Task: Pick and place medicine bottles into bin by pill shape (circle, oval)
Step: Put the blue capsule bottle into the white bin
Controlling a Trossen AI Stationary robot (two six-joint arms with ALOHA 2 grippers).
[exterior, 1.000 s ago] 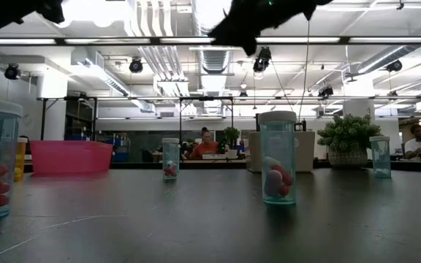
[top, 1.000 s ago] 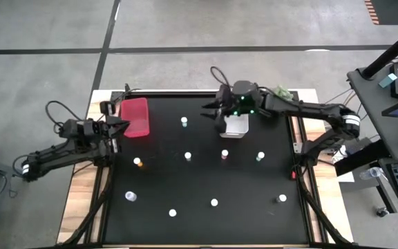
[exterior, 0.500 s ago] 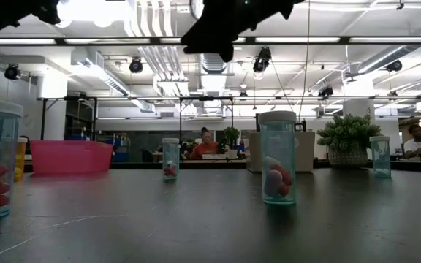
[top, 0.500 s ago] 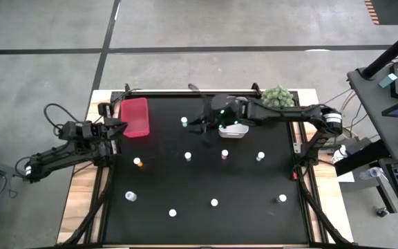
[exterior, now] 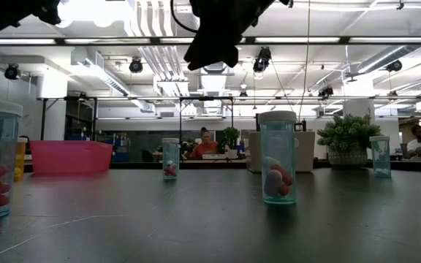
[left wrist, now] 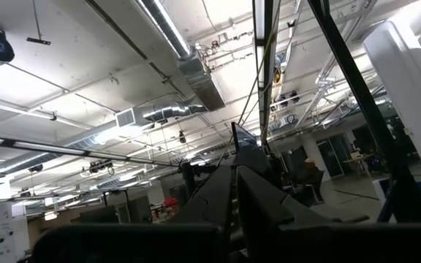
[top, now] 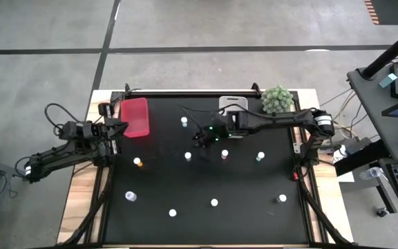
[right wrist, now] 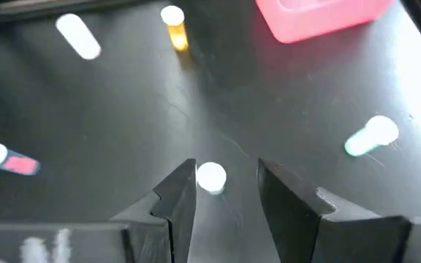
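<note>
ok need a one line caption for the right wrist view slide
Right end effector open above a white-capped vial on the black table, pink bin beyond.

— Right arm's stretched across the black table (top: 254,221), its gripper (top: 200,138) above the middle, near a white-capped bottle (top: 188,156).

— And the left gripper (top: 119,126)?

— Parked just beside the pink bin (top: 136,116). White bin (top: 232,103) and a green plant ball (top: 278,99) sit along the far edge. Other bottles are scattered well apart.
</note>
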